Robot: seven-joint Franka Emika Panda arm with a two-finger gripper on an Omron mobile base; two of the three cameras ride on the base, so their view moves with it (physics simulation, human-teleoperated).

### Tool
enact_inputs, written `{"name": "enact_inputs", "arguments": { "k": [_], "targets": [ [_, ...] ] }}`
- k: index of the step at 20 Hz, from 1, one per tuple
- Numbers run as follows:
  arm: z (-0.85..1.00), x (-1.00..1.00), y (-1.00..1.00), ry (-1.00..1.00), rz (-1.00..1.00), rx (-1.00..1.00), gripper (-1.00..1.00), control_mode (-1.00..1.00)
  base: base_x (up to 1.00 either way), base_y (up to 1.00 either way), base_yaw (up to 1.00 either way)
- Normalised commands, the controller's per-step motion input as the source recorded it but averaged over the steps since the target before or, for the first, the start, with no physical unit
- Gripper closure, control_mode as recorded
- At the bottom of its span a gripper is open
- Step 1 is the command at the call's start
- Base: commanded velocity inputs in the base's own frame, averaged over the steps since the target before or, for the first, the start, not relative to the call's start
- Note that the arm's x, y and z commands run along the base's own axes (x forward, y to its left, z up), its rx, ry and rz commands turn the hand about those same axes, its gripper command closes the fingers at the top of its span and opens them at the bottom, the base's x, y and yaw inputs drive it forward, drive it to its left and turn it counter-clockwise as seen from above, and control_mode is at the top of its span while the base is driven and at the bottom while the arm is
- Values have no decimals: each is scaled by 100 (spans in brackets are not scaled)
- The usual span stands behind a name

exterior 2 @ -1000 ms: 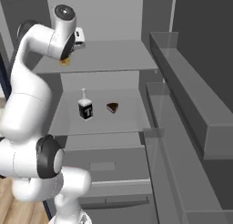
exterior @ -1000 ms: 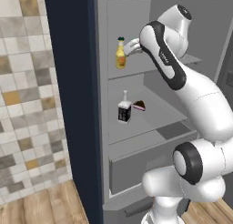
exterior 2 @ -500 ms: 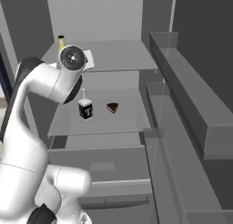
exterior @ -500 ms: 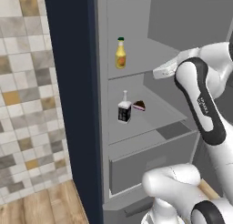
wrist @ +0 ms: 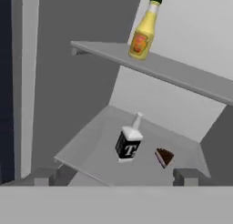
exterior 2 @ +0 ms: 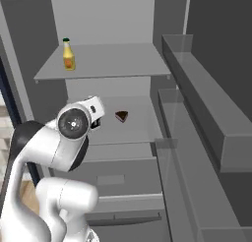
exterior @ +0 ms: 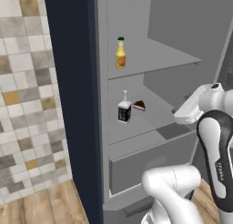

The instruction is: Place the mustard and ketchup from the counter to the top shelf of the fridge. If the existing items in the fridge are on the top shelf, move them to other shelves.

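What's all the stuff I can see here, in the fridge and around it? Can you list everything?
fridge: one, grey inside, dark navy outside, door open
top shelf: one, grey, highest in the fridge
mustard: one, yellow with green cap, upright on the top shelf near its left front
clear bottle: one, black label, upright on the middle shelf
cake wedge: one, dark with a pink layer, just right of the clear bottle
drawer: one, grey, below the shelves
wall tiles: many, beige and grey, left of the fridge
wood floor: brown, bottom left
robot arm: one, white with dark joints, in front of the fridge
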Motion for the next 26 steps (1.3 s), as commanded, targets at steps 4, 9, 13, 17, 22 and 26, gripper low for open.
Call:
{"name": "enact_inputs", "arguments": {
  "k": [4, 9, 13, 17, 22, 26],
  "targets": [
    [-66, -100, 3, 47, -13, -34, -100, -100, 0, 0, 0],
    [-18, -85, 10, 71, -22, -35, -100, -100, 0, 0, 0],
    [0, -41, 5, 24, -11, -19, -100, -100, 0, 0, 0],
    [0, 0, 13, 2, 0, 0, -100, -100, 0, 0, 0],
    [0, -32, 22, 0, 0, 0, -100, -100, 0, 0, 0],
    [0, -47, 9, -5, 0, 0, -100, -100, 0, 0, 0]
  ]
}}
